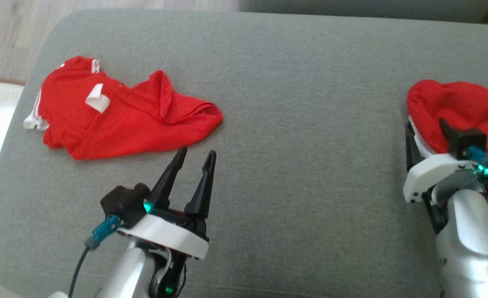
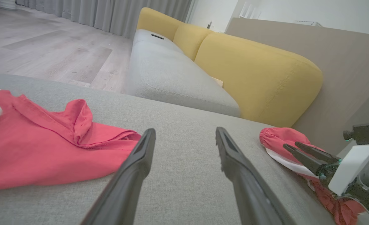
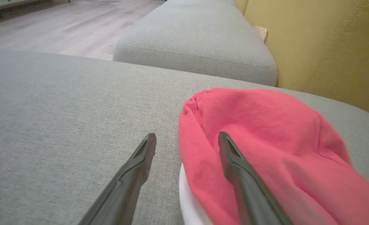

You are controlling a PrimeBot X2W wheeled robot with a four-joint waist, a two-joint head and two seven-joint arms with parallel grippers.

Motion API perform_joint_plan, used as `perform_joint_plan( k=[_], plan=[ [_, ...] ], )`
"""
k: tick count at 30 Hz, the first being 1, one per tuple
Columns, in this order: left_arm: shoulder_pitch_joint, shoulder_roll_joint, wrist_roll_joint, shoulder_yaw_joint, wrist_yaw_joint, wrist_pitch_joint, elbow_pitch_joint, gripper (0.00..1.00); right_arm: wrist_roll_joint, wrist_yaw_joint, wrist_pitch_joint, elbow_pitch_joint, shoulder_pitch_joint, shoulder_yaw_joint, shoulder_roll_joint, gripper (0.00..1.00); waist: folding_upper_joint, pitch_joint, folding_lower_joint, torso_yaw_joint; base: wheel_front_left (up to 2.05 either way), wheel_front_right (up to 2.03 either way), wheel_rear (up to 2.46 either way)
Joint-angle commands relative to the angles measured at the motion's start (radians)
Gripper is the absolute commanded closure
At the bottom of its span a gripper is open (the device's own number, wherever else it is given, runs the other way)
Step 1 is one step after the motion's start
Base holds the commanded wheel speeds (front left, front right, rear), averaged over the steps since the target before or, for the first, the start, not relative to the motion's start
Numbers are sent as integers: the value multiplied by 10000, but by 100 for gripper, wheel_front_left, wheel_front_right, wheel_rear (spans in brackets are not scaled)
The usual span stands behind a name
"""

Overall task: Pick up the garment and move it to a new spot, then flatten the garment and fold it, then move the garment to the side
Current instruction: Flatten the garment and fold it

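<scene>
Jaws stand wide: left gripper (image 1: 197, 152) empty, right gripper (image 3: 187, 135) straddling the edge of a red garment (image 3: 265, 140).

You find no text, brand, number or sign here that can be read. The white tag (image 1: 98, 97) on the red garment (image 1: 124, 120), near the left edge of the grey cushion (image 1: 293, 82), is too small and blurred for you to tell whether it carries any print.
</scene>
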Motion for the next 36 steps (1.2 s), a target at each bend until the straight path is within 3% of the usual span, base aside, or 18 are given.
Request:
perform_joint_plan(
  k=[1, 4, 5, 6, 7, 11, 16, 24, 30, 36],
  plan=[
    [-545, 32, -66, 279, 25, -78, -327, 0, -316, -9, 93, 177, -618, 16, -227, 0, 0, 177, 0, 191, 0, 0, 0],
    [-565, 31, -84, 279, 38, -78, -331, 0, -525, -9, 141, 996, -1005, -204, -303, 0, 0, 248, 0, 266, 0, 0, 0],
    [-569, 31, -82, 281, 39, -78, -330, 0, -525, -9, 83, 1270, -1129, -172, -297, 58, 0, 268, 0, 283, 0, 0, 0],
    [-569, 31, -82, 281, 39, -78, -330, 0, -525, -9, 83, 1270, -1129, -172, -297, 58, 0, 268, 0, 283, 0, 0, 0],
    [-572, 31, -76, 285, 38, -78, -328, 0, -457, -9, -57, 1496, -1263, -161, -274, 100, 0, 277, 0, 291, 0, 0, 0],
    [-575, 31, -38, 363, 37, -78, -282, 0, 122, -9, -965, 2199, -1756, 384, -42, 100, 0, 243, 0, 222, 0, 0, 0],
    [-549, 31, -10, 461, 33, -78, -207, 0, 2256, -9, -1762, 2382, -2091, 2394, 257, 100, 0, 29, 0, 6, 0, 0, 0],
    [-446, 31, -4, 475, 18, -78, -159, 0, 6928, -9, -1800, -390, -1396, 6882, 246, 100, 0, -306, 0, -250, 0, 0, 0],
    [-358, 31, 12, 435, 1, -78, -134, 0, 9207, -9, -1267, -2022, -936, 8859, -799, 100, 0, -473, 0, -194, 0, 0, 0],
    [-280, 31, 45, 429, -11, -78, -188, 0, 9744, -9, -1080, -1264, -819, 9028, -1638, 100, 0, -437, 0, -109, 0, 0, 0]
  ],
)
